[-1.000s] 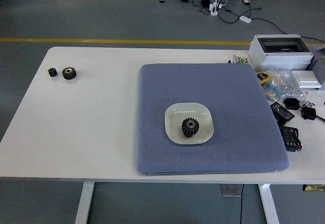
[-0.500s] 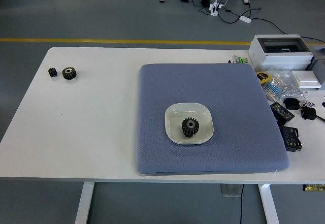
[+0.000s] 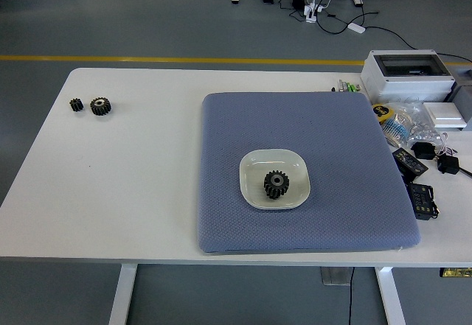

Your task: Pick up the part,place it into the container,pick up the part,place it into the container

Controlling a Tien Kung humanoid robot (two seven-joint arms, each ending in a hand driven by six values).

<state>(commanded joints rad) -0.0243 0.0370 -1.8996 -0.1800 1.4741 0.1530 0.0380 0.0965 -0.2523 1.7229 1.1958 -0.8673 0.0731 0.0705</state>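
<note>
Black toothed gear (image 3: 276, 184) lies in the white dish (image 3: 254, 169) on my blue mat (image 3: 339, 163). Two smaller gears, one (image 3: 100, 105) beside a tinier one (image 3: 76, 105), sit far left on the table (image 3: 125, 185). I see neither hand, so I cannot tell their state.

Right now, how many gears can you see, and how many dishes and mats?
Gears: 3, one in the white dish, a medium gear and a tiny gear at the table's far left.
White dishes: 1.
Blue mats: 1.
Total: 5 things.
</note>
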